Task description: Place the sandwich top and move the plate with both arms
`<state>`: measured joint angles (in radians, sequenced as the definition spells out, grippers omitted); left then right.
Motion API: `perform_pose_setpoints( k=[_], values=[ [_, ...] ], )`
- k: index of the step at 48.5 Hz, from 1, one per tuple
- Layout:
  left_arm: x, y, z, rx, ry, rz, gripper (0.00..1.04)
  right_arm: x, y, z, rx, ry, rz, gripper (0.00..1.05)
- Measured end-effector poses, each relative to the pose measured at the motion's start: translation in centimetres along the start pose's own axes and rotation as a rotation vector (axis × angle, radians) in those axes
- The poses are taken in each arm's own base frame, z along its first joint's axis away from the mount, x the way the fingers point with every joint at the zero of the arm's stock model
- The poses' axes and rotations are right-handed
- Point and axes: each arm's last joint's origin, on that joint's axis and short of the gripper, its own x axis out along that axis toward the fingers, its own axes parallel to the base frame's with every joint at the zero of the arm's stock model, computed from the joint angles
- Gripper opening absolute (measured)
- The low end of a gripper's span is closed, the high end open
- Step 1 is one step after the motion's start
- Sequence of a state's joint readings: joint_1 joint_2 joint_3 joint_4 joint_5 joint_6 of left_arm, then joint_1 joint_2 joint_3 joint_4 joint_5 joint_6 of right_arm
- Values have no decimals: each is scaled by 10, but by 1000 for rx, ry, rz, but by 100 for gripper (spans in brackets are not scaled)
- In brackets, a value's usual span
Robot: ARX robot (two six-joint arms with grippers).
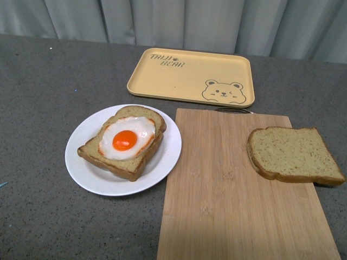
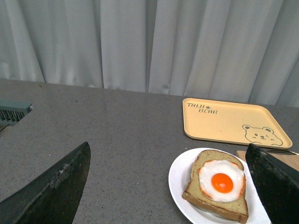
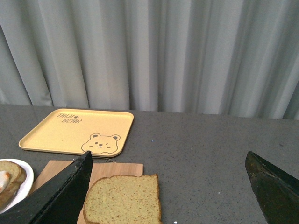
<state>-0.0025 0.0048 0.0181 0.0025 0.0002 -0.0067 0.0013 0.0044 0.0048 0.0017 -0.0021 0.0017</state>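
Observation:
The sandwich top (image 1: 295, 154), a plain brown slice, lies flat on the right side of a wooden cutting board (image 1: 233, 200); the right wrist view shows the sandwich top (image 3: 124, 199) too. The white plate (image 1: 87, 168) sits left of the board and carries a bread slice with a fried egg (image 1: 126, 140). No arm appears in the front view. My left gripper (image 2: 170, 186) hangs open above the table, the plate (image 2: 180, 186) low between its fingers (image 2: 56, 191). My right gripper (image 3: 168, 186) is open, with the slice beside one finger (image 3: 60, 196).
A yellow rectangular tray with a bear drawing (image 1: 192, 76) lies at the back, behind plate and board. Grey curtains (image 1: 173, 21) close off the far edge of the grey table (image 1: 38, 108). A grey ribbed object (image 2: 14, 113) shows at the left wrist view's edge.

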Motion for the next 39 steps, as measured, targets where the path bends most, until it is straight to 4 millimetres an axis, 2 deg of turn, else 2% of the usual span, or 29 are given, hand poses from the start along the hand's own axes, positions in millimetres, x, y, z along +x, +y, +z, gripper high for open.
perform_pose_setpoints(
  k=[39],
  values=[
    [0,0,0,0,0,0,98,0,0,0,0,0,0,95]
  ],
)
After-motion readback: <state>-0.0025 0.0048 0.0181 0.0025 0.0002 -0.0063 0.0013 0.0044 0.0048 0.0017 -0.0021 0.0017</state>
